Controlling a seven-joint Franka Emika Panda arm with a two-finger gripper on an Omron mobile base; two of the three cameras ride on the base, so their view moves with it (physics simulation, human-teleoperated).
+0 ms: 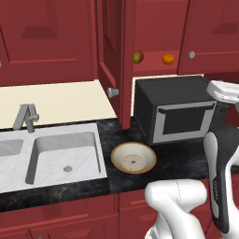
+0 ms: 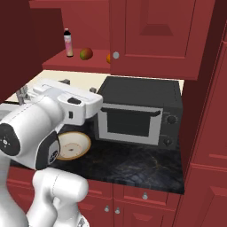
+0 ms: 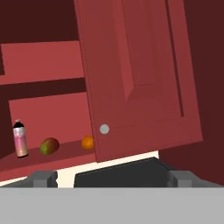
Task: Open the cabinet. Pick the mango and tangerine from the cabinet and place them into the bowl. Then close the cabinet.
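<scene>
The cabinet (image 3: 131,74) hangs over the counter, its left door (image 1: 109,46) swung open and its right door (image 2: 150,35) shut. On the red shelf lie the green-red mango (image 3: 49,145) (image 1: 137,57) (image 2: 86,53) and the orange tangerine (image 3: 88,142) (image 1: 168,59), the latter partly behind the shut door's edge. The cream-tan bowl (image 1: 133,151) (image 2: 73,144) sits empty on the dark counter, left of the microwave. My gripper (image 3: 112,179) is open, nothing between its fingertips (image 3: 43,178), aimed at the shelf from some distance and above the microwave.
A black microwave (image 1: 172,112) (image 2: 137,111) stands under the cabinet. A pink spray bottle (image 3: 19,139) (image 2: 68,43) is on the shelf left of the mango. A white sink (image 1: 65,156) with faucet (image 1: 25,116) lies to the left. The open door's knob (image 1: 112,92) juts over the counter.
</scene>
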